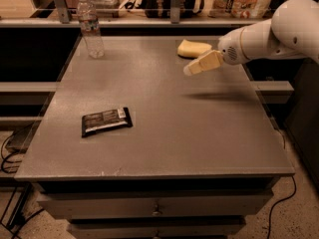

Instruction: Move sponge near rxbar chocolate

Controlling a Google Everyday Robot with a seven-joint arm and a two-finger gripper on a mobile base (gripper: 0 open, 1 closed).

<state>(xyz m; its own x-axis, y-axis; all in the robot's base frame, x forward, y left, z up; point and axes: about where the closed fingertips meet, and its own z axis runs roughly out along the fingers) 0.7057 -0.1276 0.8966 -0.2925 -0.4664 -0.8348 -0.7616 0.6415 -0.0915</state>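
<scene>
The sponge (193,48) is a pale yellow foam block lying on the grey table near its far right side. The rxbar chocolate (106,121) is a flat dark wrapper with a small white patch, lying on the left front part of the table. My gripper (192,69) hangs in the air above the table, just in front of and slightly right of the sponge, with its pale yellow fingers pointing left and down. It holds nothing. The white arm comes in from the right.
A clear plastic water bottle (90,28) stands upright at the far left of the table (164,148). A shelf with bags and clutter runs behind the table. Drawers sit under the front edge. Cables lie on the floor at left and right.
</scene>
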